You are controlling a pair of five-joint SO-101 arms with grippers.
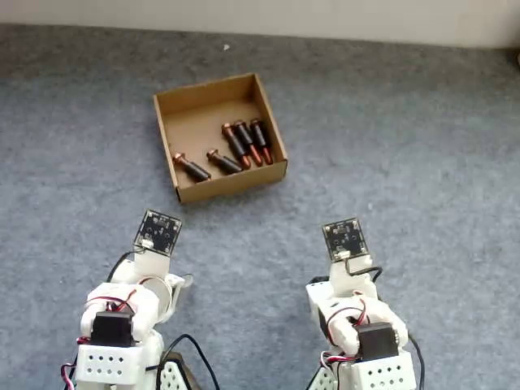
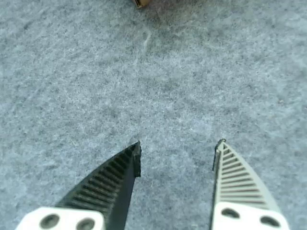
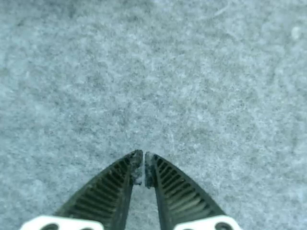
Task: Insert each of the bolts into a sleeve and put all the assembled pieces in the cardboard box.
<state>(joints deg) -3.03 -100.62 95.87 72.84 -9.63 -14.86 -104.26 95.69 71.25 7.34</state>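
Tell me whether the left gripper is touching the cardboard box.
Apart. The left wrist view shows the left gripper, jaws open, over carpet, the cardboard box corner well beyond it.

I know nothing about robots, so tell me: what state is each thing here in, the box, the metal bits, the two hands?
cardboard box: open-topped, upright on the grey carpet, holding five pieces.
assembled pieces: lying flat inside the box, each a copper bolt in a dark sleeve; three side by side, two apart from them.
left hand: open, empty, above bare carpet.
right hand: shut, empty, above bare carpet.
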